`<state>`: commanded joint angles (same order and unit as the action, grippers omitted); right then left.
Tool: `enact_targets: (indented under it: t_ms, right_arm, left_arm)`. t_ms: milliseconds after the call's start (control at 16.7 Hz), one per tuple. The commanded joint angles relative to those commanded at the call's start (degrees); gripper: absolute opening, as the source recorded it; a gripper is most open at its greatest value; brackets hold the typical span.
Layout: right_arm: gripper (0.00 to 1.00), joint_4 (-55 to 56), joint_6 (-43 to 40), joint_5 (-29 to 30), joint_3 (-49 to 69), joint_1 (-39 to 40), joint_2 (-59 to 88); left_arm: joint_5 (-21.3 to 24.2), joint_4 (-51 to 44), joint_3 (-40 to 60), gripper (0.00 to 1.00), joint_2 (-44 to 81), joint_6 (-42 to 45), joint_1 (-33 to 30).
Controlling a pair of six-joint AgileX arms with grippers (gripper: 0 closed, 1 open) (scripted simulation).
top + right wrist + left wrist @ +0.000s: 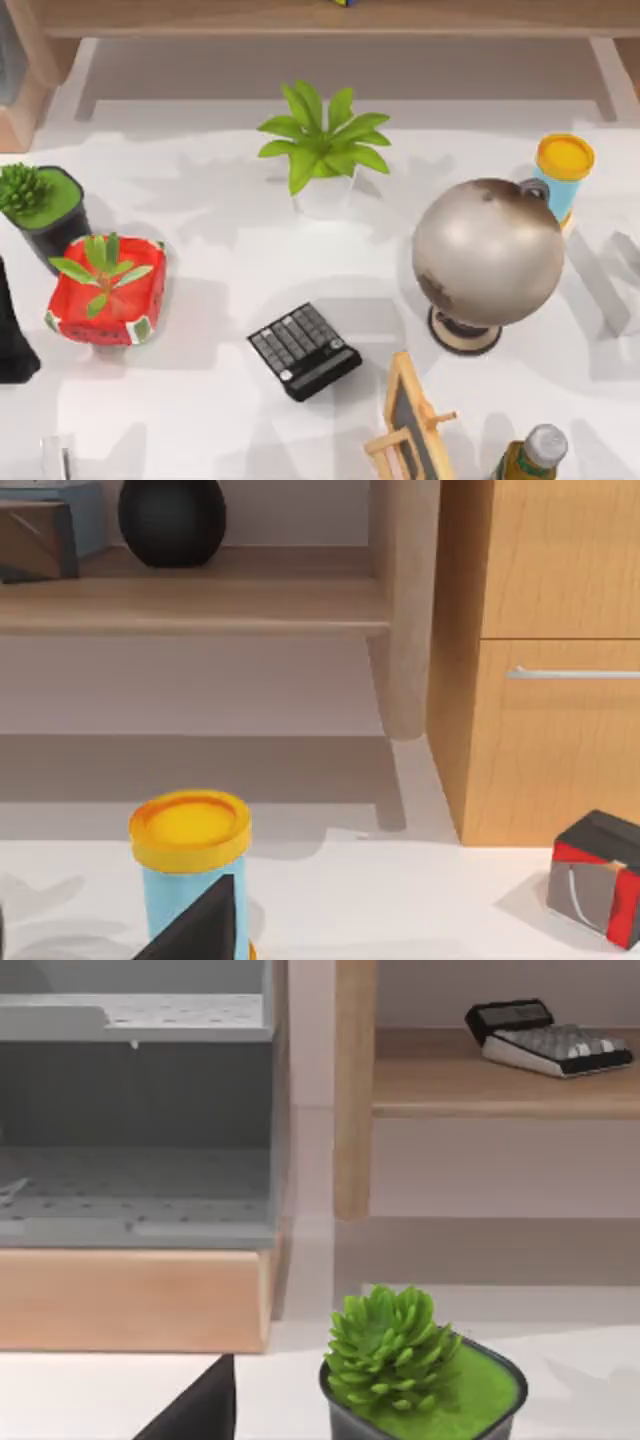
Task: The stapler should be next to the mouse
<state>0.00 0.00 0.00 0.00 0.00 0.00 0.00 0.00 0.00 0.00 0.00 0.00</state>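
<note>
Left gripper (190, 1412) appears as a dark wedge in its own wrist view, and I cannot tell whether it is open or shut, or holding anything. The right gripper (195, 925) shows as the same kind of dark wedge in its wrist view, its state equally unclear.

The stapler (55, 455), a small pale grey-white block, lies at the lower left corner of the top view, cut by the frame edge, well apart from the black calculator (304, 350) at lower centre. The calculator's key markings are too small to read.

The table (200, 400) is white. On it stand:
- a leafy plant (322, 140) at upper centre
- a succulent (35, 200) in a black pot at the left
- a red pot (107, 292) just beside the succulent
- a globe (488, 252) at the right
- a yellow-lidded blue can (564, 170) behind the globe
- a small easel (415, 430) and a bottle (530, 455) at the lower right

A dark part of the left arm (12, 330) sits at the left edge of the top view. Its wrist camera faces the succulent, a grey perforated rack (130, 1110) and a wooden shelf (500, 1090) carrying a second calculator (550, 1038). The right wrist camera faces the can, a wooden cabinet (540, 670), a black vase (172, 520) and a red and grey box (600, 880).
</note>
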Motion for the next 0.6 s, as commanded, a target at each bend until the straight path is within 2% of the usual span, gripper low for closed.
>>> enact_targets:
  t_ms: [300, 600]
  right_arm:
    - [1.0, 0.0, 0.0, 0.0, 0.0, 0.0, 0.0]
    - [1.0, 0.0, 0.0, 0.0, 0.0, 0.0, 0.0]
  left_arm:
    - [-0.2, -3.8, 2.7, 1.0, 3.8, -2.6, -1.4]
    - [-0.1, -20.1, 12.5, 1.0, 21.9, -12.8, -7.0]
